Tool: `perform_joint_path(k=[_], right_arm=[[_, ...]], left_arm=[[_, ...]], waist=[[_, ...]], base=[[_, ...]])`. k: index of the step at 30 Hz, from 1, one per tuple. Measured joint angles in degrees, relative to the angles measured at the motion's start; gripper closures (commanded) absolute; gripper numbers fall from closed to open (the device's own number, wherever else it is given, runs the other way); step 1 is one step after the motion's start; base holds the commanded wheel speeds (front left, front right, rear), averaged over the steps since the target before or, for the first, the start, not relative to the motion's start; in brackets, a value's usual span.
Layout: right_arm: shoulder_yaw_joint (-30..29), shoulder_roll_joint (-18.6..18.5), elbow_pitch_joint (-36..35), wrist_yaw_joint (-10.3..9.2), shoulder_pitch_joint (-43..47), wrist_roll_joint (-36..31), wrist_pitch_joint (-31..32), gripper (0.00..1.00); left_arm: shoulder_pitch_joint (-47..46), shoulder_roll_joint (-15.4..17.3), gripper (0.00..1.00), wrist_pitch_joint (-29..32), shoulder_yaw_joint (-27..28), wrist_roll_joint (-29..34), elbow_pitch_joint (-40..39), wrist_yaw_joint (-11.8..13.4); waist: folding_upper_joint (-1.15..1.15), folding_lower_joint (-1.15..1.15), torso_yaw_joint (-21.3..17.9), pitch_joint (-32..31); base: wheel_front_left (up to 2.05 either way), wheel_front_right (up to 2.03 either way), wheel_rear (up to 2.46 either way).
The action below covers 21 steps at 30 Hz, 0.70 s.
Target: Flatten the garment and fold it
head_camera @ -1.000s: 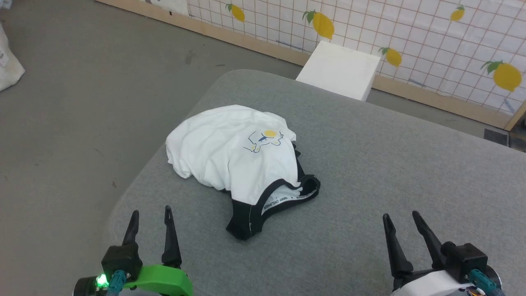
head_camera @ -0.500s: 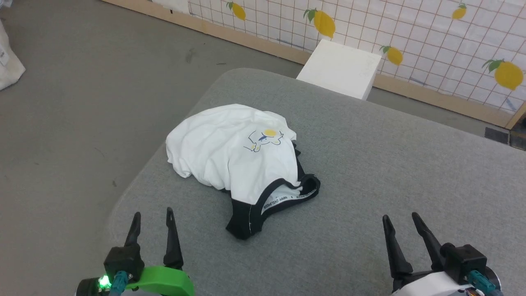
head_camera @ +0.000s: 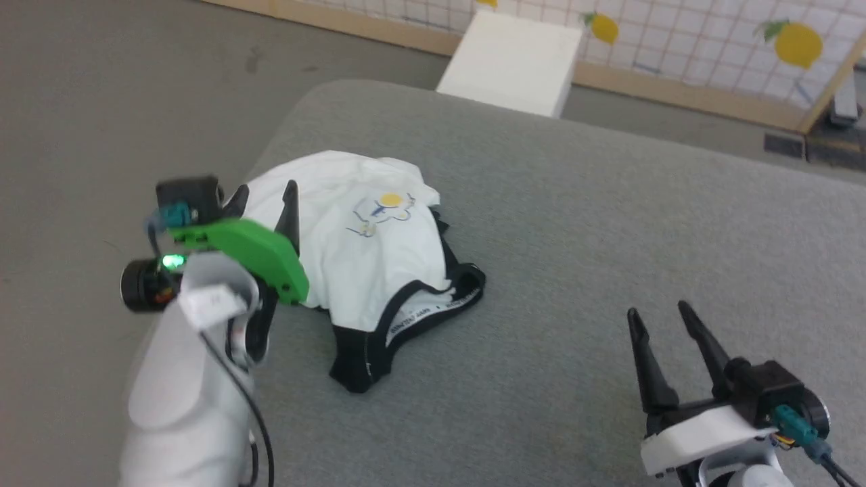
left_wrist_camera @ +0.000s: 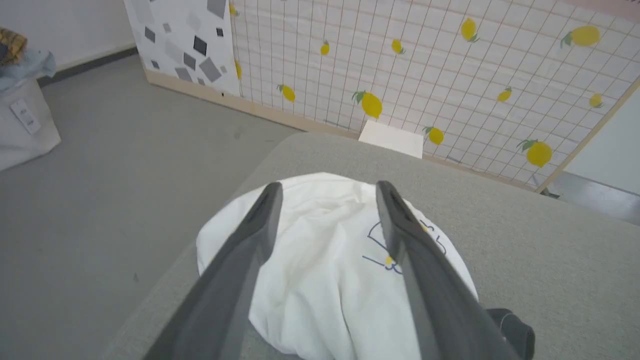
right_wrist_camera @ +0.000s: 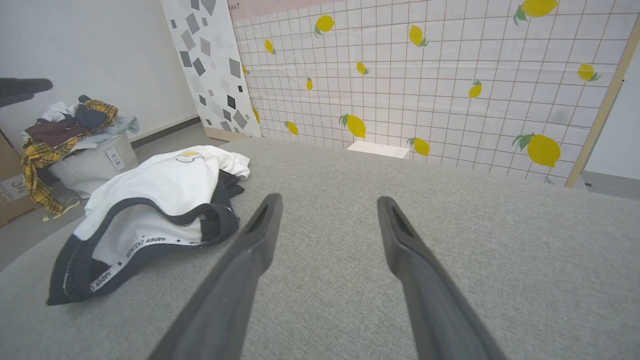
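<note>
It's a mock-up laundry room: lemon-print wall panels (right_wrist_camera: 450,75) stand beyond the jaws of the right gripper (right_wrist_camera: 328,199), a bin (right_wrist_camera: 95,162) heaped with clothes off to their left.

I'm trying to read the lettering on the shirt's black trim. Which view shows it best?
The right wrist view: the trim lies close and unblocked, letters legible. The head view shows it smaller. The left wrist view gives the shirt's white body with its print.

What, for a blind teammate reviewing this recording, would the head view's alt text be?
A crumpled white garment with black trim lies bunched on a grey cushioned surface. The left gripper, open, is poised over its left side; the right gripper, also open, sits apart at lower right.
</note>
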Motion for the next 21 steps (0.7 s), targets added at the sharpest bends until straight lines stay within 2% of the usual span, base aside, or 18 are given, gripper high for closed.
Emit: perform_joint_path(k=[7,9,10,15,16,17,18,21], right_arm=[[-1.76,-0.01,-2.03,0.0,-1.72,-1.16,0.68,0.0],[-2.43,-0.02,-2.19,0.0,-1.87,-1.1,0.68,0.0],[-2.8,-0.03,-2.23,0.0,-2.09,-0.98,0.66,0.0],[-2.97,-0.04,-1.81,0.0,-2.76,0.23,0.38,0.0],[-2.86,-0.05,-1.43,0.0,-2.85,0.56,0.32,0.0],[-2.72,-0.04,-1.13,0.0,-2.94,0.76,0.12,0.0],[-2.55,-0.05,-0.81,0.0,-3.01,1.03,-0.08,0.0],[-2.14,-0.05,0.21,0.0,-3.32,2.16,-0.18,0.0]], left_arm=[[-12.33,0.53,0.0,22.19,0.86,-4.98,12.81,0.57],[-13.72,0.53,0.0,26.18,0.65,-5.6,14.63,1.47],[-14.32,0.68,0.0,30.87,-0.09,-5.59,17.11,2.55],[-14.18,1.2,0.0,32.81,-0.75,-4.93,19.79,4.88],[-14.11,1.33,0.2,32.43,-0.66,-4.94,20.03,5.15],[-14.08,1.57,0.71,31.71,-0.71,-4.91,20.03,5.17],[-13.88,1.72,1.0,29.76,-0.6,-4.82,19.85,5.44],[-12.98,1.67,1.0,22.65,0.2,-4.88,19.19,5.58]], waist=[[0.0,0.01,-5.56,4.67],[0.0,0.01,-7.18,5.97],[0.0,0.01,-9.63,7.86],[0.0,0.01,-13.0,10.73],[0.0,0.01,-13.57,11.14],[0.0,0.0,-14.02,11.41],[0.0,0.0,-14.49,11.66],[0.0,0.01,-15.26,11.64]], base=[[0.0,0.0,0.0],[0.0,0.0,0.0],[0.0,0.0,0.0],[0.0,0.0,0.0],[0.0,0.0,0.0],[0.0,0.0,0.0],[0.0,0.0,0.0],[0.0,0.0,0.0]])
